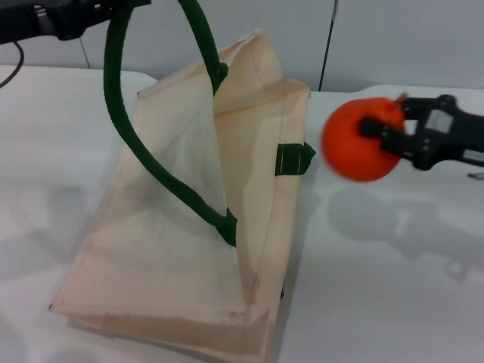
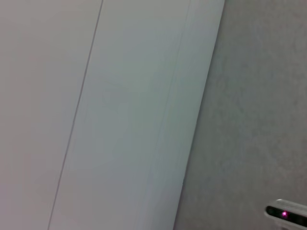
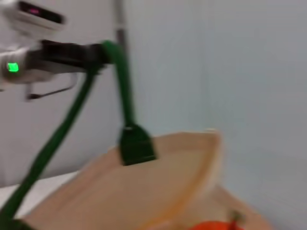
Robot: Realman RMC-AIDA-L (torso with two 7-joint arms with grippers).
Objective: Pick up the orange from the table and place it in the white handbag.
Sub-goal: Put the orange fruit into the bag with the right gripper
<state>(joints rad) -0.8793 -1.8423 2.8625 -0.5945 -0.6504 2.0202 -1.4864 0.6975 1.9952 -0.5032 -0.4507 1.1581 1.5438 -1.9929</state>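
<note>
Item, your left: the black left gripper (image 1: pixel 72 17), cut off by the head view's top edge, is holding up a thick dark green rope handle (image 1: pixel 117 106); you cannot tell how far its fingers are parted. Item, centre: the cream fabric white handbag (image 1: pixel 189 249) is standing on the plain white table (image 1: pixel 378 287), mouth gaping. Item, your right: the black right gripper (image 1: pixel 378 128) is clamping the round, blurred orange (image 1: pixel 352 144) in mid-air, just beside the bag's green tab (image 1: pixel 293 159).

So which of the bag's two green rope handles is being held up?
The left handle, rising to the left gripper at the upper left. The right handle is out of sight, but for its green tab.
</note>
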